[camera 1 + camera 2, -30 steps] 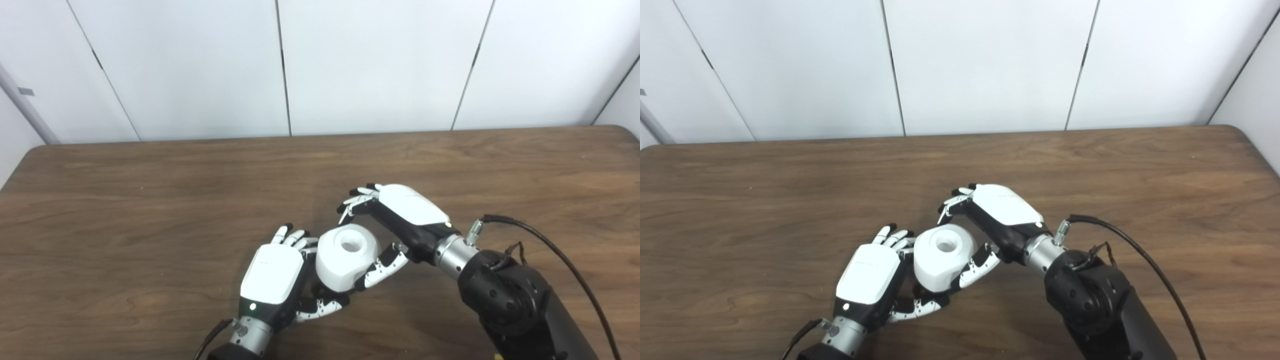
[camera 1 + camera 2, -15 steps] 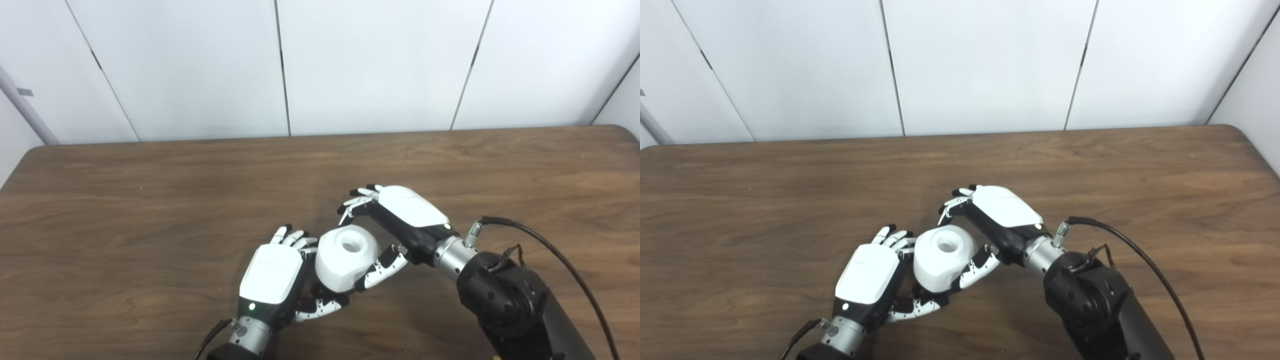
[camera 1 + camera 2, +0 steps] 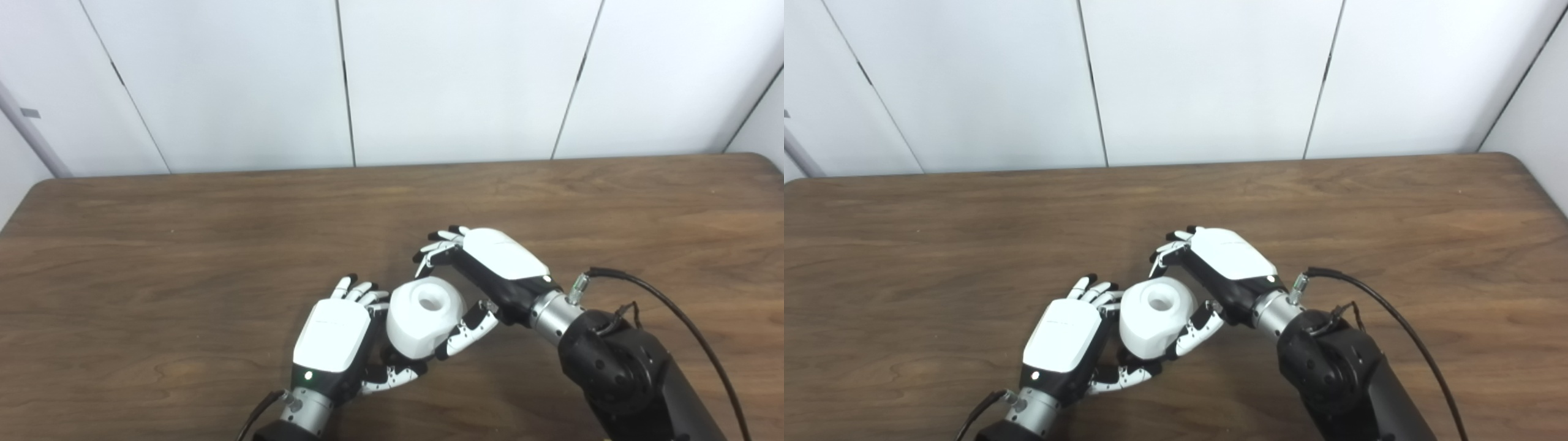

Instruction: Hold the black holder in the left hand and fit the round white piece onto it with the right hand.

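The round white piece (image 3: 422, 316), with a round hole in its top, sits low over the table between my two hands. My left hand (image 3: 334, 337) wraps it from the left, fingers curled behind it and thumb (image 3: 392, 378) under it. The black holder is almost wholly hidden beneath the piece and inside that hand; only a dark sliver (image 3: 1124, 355) shows. My right hand (image 3: 490, 269) arches over from the right. Its fingers (image 3: 433, 250) are spread clear above the piece, and its thumb (image 3: 465, 326) rests against the piece's lower right side.
The brown wooden table (image 3: 184, 245) stretches wide on all sides of the hands. White wall panels (image 3: 343, 79) stand behind its far edge. A black cable (image 3: 674, 306) loops off my right forearm.
Hardly anything: my right forearm has edged slightly left and the thumb sits a touch lower on the white piece. The left hand and the piece have stayed put.
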`<state>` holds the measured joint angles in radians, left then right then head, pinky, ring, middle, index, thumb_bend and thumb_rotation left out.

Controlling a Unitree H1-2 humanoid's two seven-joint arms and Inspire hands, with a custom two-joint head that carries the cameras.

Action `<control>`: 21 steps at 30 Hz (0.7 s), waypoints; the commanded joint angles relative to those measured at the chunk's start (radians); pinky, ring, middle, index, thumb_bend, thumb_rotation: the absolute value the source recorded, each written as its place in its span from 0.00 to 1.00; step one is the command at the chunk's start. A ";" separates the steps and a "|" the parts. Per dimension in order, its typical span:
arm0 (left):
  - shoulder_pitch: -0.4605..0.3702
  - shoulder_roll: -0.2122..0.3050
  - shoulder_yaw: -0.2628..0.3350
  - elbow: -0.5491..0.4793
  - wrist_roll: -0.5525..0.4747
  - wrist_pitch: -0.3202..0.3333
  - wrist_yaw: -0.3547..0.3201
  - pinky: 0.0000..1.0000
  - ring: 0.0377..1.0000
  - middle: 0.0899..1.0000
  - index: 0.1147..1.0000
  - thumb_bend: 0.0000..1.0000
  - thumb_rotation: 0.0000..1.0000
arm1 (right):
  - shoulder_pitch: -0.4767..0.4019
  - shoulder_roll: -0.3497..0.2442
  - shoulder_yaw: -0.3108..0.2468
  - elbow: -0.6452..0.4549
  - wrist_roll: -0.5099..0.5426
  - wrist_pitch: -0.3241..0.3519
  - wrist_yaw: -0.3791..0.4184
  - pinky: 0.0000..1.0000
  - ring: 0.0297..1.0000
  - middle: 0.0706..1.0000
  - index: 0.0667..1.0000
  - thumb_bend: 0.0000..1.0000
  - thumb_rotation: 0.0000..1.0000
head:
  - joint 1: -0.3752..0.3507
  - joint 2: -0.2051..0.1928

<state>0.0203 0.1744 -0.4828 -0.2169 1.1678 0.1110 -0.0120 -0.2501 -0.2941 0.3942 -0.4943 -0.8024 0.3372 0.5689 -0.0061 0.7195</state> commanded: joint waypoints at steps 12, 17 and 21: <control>0.006 0.016 -0.008 0.003 0.013 -0.005 -0.040 0.95 0.85 0.75 0.42 0.52 0.05 | -0.019 0.011 0.006 -0.017 -0.012 -0.003 0.029 1.00 0.95 0.81 0.57 0.96 0.27 | -0.006 0.001; 0.006 0.017 -0.007 0.005 0.015 -0.008 -0.038 0.95 0.85 0.75 0.42 0.52 0.05 | -0.022 0.009 0.005 -0.019 -0.019 -0.003 0.046 1.00 0.96 0.83 0.64 1.00 0.33 | -0.010 0.000; 0.006 0.018 -0.006 0.004 0.014 -0.008 -0.041 0.94 0.85 0.75 0.42 0.52 0.05 | -0.022 0.007 0.007 -0.022 -0.034 0.000 0.062 1.00 0.97 0.87 0.69 1.00 0.37 | -0.010 0.000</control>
<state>0.0199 0.1760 -0.4819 -0.2175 1.1672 0.1061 -0.0135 -0.2459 -0.2917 0.4067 -0.4938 -0.8264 0.3447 0.6339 -0.0153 0.7194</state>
